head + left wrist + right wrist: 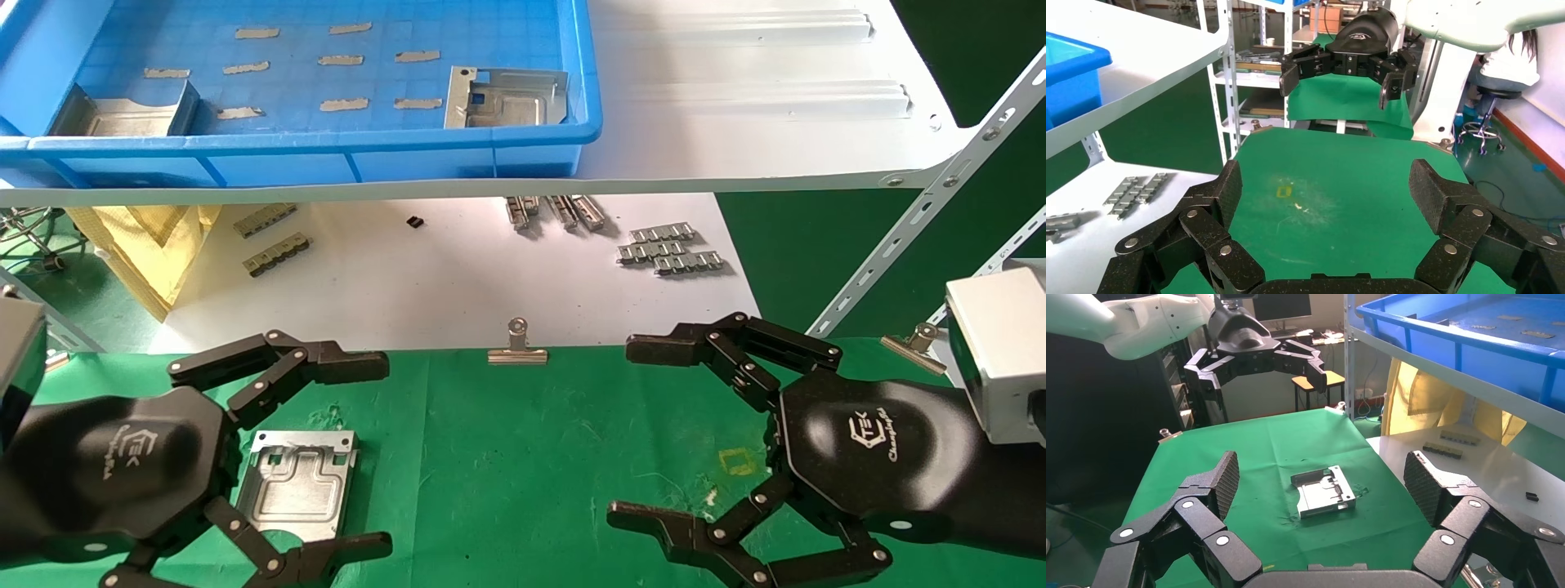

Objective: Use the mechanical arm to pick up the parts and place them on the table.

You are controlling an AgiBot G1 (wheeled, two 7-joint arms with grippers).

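- Your green cloth-covered table sits below a white shelf board.
- One silver stamped sheet-metal plate lies flat on the cloth, below the spread fingers of your black left gripper; your black right gripper hovers well apart, also splayed, empty.
- The blue plastic tray holds two more plates and small grey strips.
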